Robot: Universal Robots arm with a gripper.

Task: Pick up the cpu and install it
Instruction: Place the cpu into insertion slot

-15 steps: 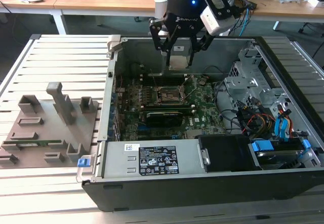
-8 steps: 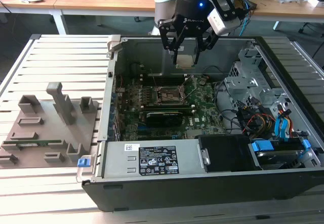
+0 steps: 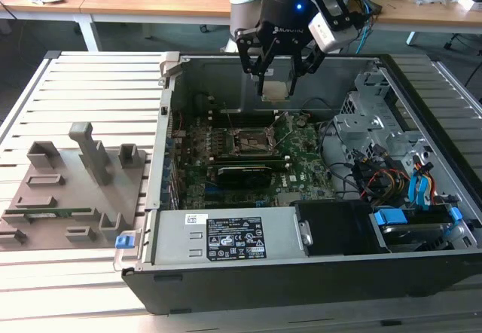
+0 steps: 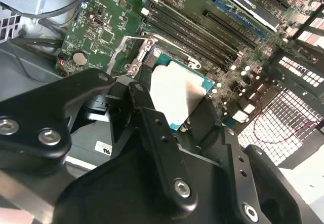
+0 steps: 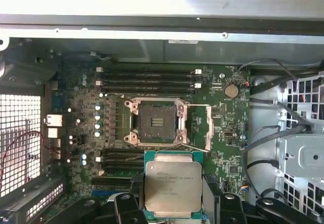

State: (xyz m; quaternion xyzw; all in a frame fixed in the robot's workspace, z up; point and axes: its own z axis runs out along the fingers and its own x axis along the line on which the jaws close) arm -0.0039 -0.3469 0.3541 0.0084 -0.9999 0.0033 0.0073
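Gripper: the gripper (image 3: 276,83) is clenched on the cpu (image 3: 276,90); black fingers (image 4: 152,127) press on two opposite edges of the chip.
Cpu position: carried in the air inside the open computer case (image 3: 316,276), above the motherboard (image 5: 223,150). In the exterior view it hangs nearer the case's far wall than its near wall. It touches nothing but the fingers.
Cpu attitude: metal lid facing up and flat as far as I can judge, with no obvious tilt in either wrist view.
Key relation: the socket (image 5: 156,122) lies below the chip and off to one side, so the chip is not over it. In the first wrist view the socket frame sits wholly clear of the chip's outline, with a strip of board between them. In the exterior view the socket lies toward the case's near wall and slightly toward the exterior view's left of the chip.
Axis: the chip is nearly square, and its edges run about parallel to the socket frame.
Socket state: the dark contact field is exposed, so I judge it open.
Task status: pickup done; the chip is not seated.
Elsewhere: the grey tray (image 3: 75,190) sits outside the case, well apart on the exterior view's left.
Hidden or unclear: the chip's underside; one chip edge, cut off behind the gripper body; any corner mark or notch; the height above the board.
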